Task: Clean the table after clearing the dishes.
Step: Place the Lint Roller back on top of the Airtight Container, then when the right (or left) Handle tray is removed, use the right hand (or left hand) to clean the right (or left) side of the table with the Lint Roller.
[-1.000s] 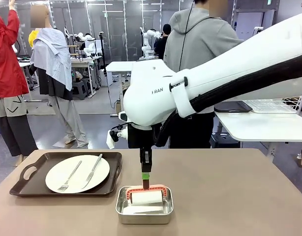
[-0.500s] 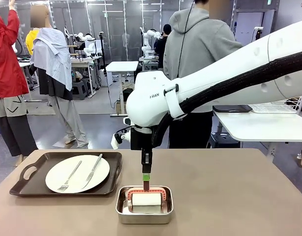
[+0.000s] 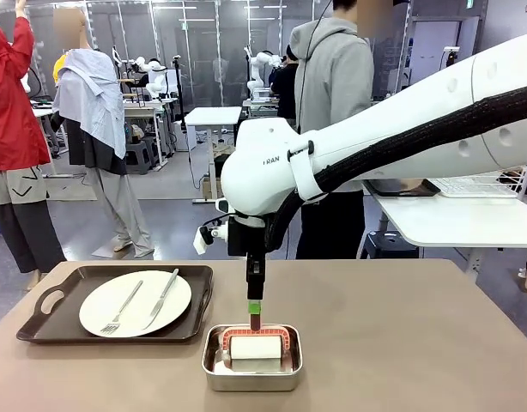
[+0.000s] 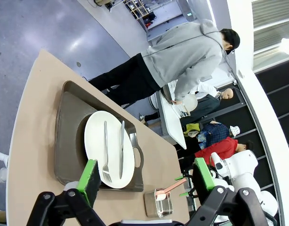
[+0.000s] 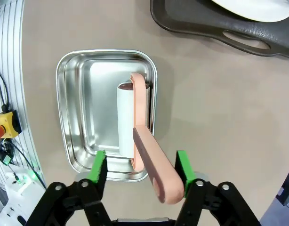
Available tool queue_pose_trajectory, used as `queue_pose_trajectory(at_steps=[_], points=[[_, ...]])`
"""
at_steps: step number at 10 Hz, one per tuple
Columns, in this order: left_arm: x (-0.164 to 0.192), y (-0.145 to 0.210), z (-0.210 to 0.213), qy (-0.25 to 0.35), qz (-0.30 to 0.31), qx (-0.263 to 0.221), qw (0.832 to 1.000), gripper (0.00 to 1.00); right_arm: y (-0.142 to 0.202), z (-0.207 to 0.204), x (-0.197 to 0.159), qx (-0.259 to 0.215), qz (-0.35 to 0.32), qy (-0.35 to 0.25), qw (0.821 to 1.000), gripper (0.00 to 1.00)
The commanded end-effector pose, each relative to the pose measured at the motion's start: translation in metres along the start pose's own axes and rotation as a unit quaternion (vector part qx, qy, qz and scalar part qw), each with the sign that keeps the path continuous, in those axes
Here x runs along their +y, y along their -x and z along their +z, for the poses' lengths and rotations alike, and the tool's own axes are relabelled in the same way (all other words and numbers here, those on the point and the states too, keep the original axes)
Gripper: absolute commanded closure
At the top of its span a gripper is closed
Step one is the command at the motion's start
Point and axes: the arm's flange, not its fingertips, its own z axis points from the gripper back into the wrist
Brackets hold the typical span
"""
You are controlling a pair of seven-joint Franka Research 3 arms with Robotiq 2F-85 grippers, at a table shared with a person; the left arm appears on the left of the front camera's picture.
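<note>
Bottom centre, my right gripper (image 5: 140,164) gapes astride the roller's (image 5: 126,117) handle, holding nothing; a skewed lift could snag it from the steel pan (image 5: 81,101).

I see a small steel pan (image 3: 251,383) at six o'clock, a red-handled white roller (image 3: 256,348) lying inside it, a grey-hooded person (image 3: 332,77) at twelve, and a white-topped counter (image 3: 452,219) at three.

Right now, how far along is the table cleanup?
Not done yet: roller lies in the steel pan. In hand: nothing; right gripper open astride its handle, left gripper open. Left: tray with plate, fork, knife to clear from the table.
</note>
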Motion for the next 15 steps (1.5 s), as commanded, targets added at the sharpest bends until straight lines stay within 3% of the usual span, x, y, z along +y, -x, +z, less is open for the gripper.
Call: queue_pose_trajectory(at_steps=[1,2,3,14,15], points=[[0.0,-0.002,0.002,0.008,-0.001,-0.003,1.0,0.0,0.005,0.004,0.008,0.001,-0.011,0.003,1.0,0.0],[0.0,-0.002,0.002,0.008,-0.001,-0.003,1.0,0.0,0.009,0.004,0.006,-0.005,-0.018,0.002,1.0,0.0],[0.0,-0.002,0.002,0.008,-0.001,-0.003,1.0,0.0,0.0,0.003,0.001,-0.001,0.0,0.003,1.0,0.19],[0.0,-0.002,0.002,0.008,-0.001,-0.003,1.0,0.0,0.002,0.003,-0.001,-0.002,-0.002,0.002,1.0,0.19],[0.0,-0.002,0.002,0.008,-0.001,-0.003,1.0,0.0,0.026,0.031,-0.027,-0.089,-0.1,-0.054,0.99,0.19]])
